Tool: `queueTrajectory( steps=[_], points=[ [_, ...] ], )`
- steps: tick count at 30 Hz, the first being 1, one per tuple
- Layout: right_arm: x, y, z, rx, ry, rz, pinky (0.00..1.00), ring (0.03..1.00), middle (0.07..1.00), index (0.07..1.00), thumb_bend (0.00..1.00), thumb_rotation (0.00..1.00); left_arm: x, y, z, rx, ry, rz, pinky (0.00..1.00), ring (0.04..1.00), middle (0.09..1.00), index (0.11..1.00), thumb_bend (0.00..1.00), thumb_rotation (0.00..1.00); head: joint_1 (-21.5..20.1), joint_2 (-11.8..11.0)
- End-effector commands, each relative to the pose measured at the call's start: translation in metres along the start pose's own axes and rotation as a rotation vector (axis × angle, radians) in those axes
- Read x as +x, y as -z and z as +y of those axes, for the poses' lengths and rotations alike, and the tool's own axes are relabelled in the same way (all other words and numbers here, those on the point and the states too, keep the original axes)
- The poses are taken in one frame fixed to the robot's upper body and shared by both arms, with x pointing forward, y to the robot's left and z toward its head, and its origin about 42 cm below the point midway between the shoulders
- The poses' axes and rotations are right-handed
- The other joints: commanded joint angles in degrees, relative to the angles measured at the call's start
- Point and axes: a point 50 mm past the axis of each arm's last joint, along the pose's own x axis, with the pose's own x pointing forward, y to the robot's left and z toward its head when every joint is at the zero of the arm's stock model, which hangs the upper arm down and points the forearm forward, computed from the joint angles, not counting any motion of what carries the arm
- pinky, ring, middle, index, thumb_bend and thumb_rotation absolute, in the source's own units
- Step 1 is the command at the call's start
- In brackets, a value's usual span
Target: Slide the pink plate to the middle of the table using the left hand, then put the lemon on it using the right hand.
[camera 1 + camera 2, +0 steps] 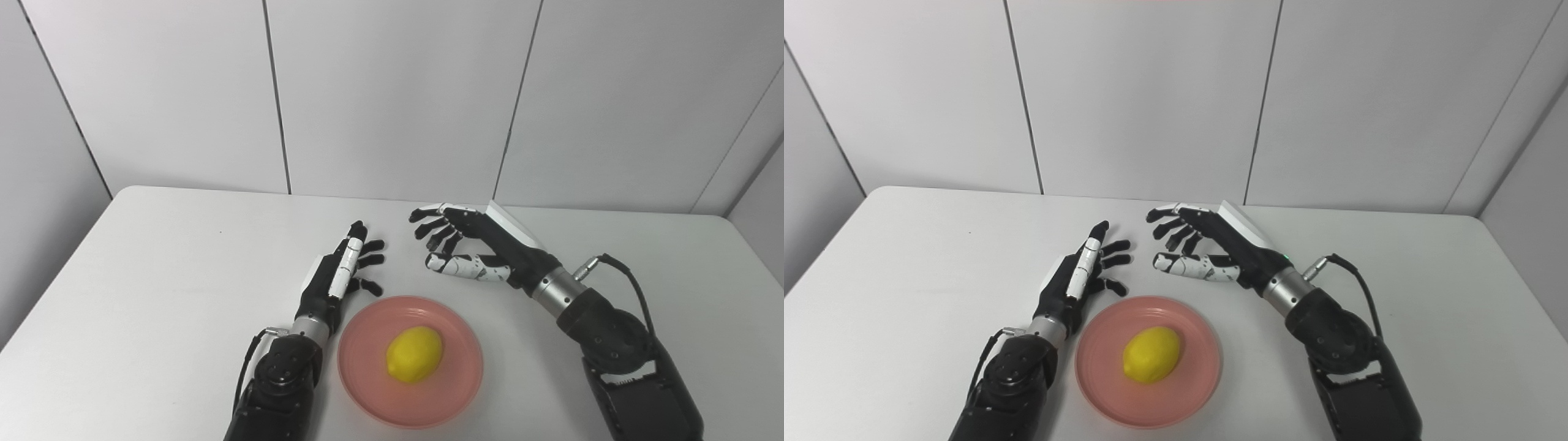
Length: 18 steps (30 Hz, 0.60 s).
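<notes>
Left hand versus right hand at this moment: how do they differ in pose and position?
The left hand points away from the robot with fingers fairly straight, just left of the pink plate; the right hand points leftward across the table with fingers curled, beyond the plate's far right. The left hand sits nearer the plate's rim than the right. Both are open, holding nothing; the lemon lies on the plate.

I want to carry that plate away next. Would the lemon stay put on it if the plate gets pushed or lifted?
Probably not firmly. The lemon is rounded and lies on its side, so it could roll. The plate looks smooth and shallow; its raised rim may catch a slow roll, but a tilt could spill it.
</notes>
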Motion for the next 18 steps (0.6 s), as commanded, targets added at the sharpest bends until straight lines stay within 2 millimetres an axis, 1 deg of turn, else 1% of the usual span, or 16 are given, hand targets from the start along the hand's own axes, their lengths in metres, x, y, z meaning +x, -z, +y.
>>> queueTrajectory(
  steps=[1, 2, 3, 5, 7, 8, 10, 11, 15, 18],
  points=[
    [0.002, 0.0, -0.011, 0.061, 0.088, 0.007, 0.64, 0.73, 0.763, 0.803, 1.0, 0.93, -0.005, 0.017, 0.013, 0.016, -0.032, 0.089, 0.72, 0.812, 0.867, 0.997, 0.75, 0.99, 0.0, 0.0],
    [-0.001, 0.006, -0.009, 0.095, 0.104, 0.029, 0.71, 0.779, 0.799, 0.827, 1.0, 0.97, -0.005, 0.016, 0.014, 0.022, -0.034, 0.084, 0.72, 0.825, 0.885, 0.994, 0.77, 0.98, 0.0, 0.0],
    [-0.004, 0.012, -0.008, 0.127, 0.119, 0.049, 0.73, 0.787, 0.805, 0.832, 1.0, 0.97, -0.004, 0.015, 0.016, 0.026, -0.038, 0.078, 0.72, 0.827, 0.888, 0.994, 0.78, 0.98, 0.0, -0.1],
    [-0.01, 0.024, -0.003, 0.194, 0.154, 0.089, 0.82, 0.83, 0.836, 0.856, 0.99, 0.99, -0.003, 0.013, 0.019, 0.032, -0.046, 0.068, 0.74, 0.863, 0.923, 0.989, 0.8, 0.97, 0.1, -0.1],
    [-0.014, 0.031, 0.001, 0.248, 0.183, 0.112, 0.85, 0.852, 0.853, 0.868, 1.0, 1.0, -0.003, 0.012, 0.02, 0.034, -0.055, 0.059, 0.77, 0.891, 0.944, 0.987, 0.81, 0.97, 0.2, 0.0],
    [-0.018, 0.036, 0.004, 0.281, 0.205, 0.128, 0.89, 0.884, 0.887, 0.903, 0.97, 1.0, -0.003, 0.012, 0.021, 0.034, -0.063, 0.052, 0.83, 0.92, 0.963, 0.986, 0.83, 0.97, 0.2, 0.0],
    [-0.024, 0.047, 0.011, 0.352, 0.257, 0.159, 0.92, 0.901, 0.902, 0.91, 0.98, 1.0, -0.004, 0.01, 0.024, 0.028, -0.077, 0.027, 0.91, 0.944, 0.976, 0.98, 0.83, 0.95, 0.1, 0.0],
    [-0.026, 0.051, 0.014, 0.385, 0.279, 0.174, 0.95, 0.925, 0.917, 0.917, 0.99, 1.0, -0.004, 0.01, 0.025, 0.024, -0.081, 0.015, 0.95, 0.961, 0.99, 0.986, 0.83, 0.95, 0.0, -0.1],
    [-0.033, 0.065, 0.025, 0.476, 0.334, 0.217, 1.0, 0.958, 0.945, 0.94, 0.97, 1.0, -0.003, 0.013, 0.032, 0.004, -0.105, -0.022, 1.0, 0.991, 1.0, 0.979, 0.82, 0.96, 0.0, -0.1],
    [-0.037, 0.073, 0.033, 0.531, 0.364, 0.241, 1.0, 0.961, 0.949, 0.939, 0.97, 1.0, -0.002, 0.017, 0.035, 0.01, -0.127, -0.059, 1.0, 0.99, 0.994, 0.972, 0.82, 0.97, -0.1, -0.1]
  ],
)
